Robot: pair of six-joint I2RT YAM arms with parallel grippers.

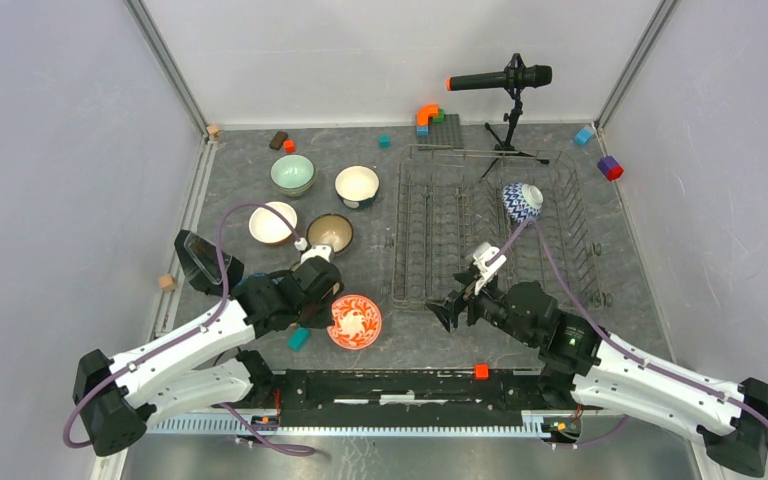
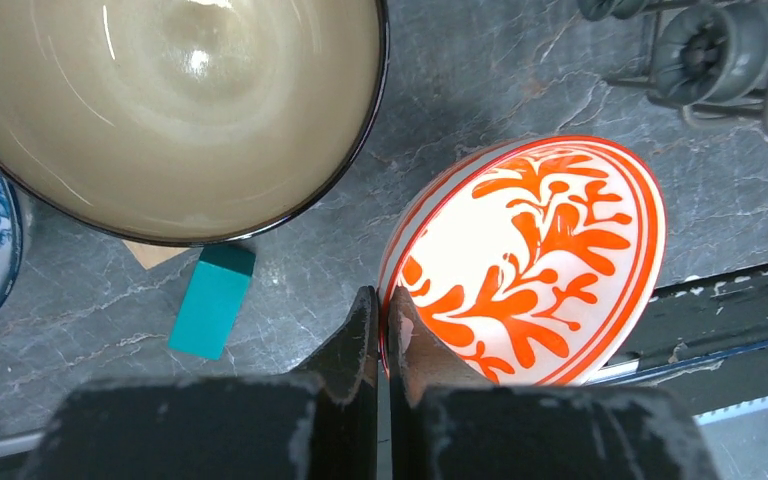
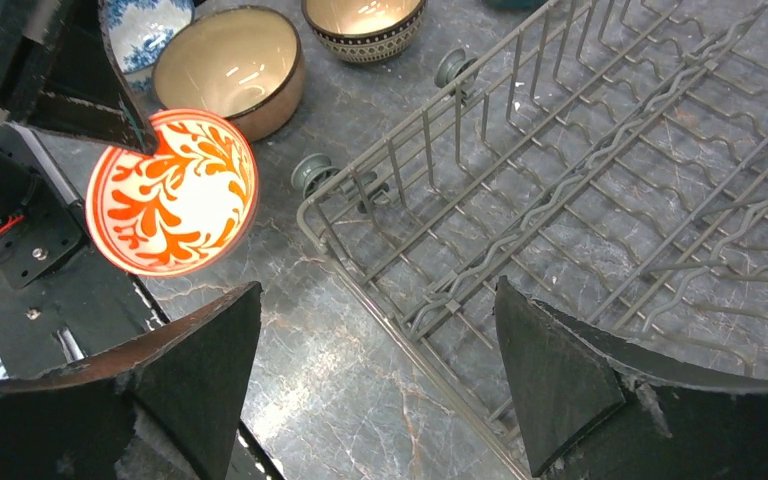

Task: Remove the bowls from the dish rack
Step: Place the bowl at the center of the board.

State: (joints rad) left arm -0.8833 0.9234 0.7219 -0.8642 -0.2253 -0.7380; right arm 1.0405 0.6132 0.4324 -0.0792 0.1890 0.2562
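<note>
Orange-on-white leafy bowl (image 2: 530,260) (blue-white zigzag bowl (image 1: 522,200))

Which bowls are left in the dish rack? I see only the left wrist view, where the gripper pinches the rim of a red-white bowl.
Observer: Only one, the blue-white zigzag bowl. It lies tilted in the far half of the dish rack.
Operator: Does the right gripper carry something?
Observer: No. The right gripper is open and empty, by the rack's near left corner.
</note>
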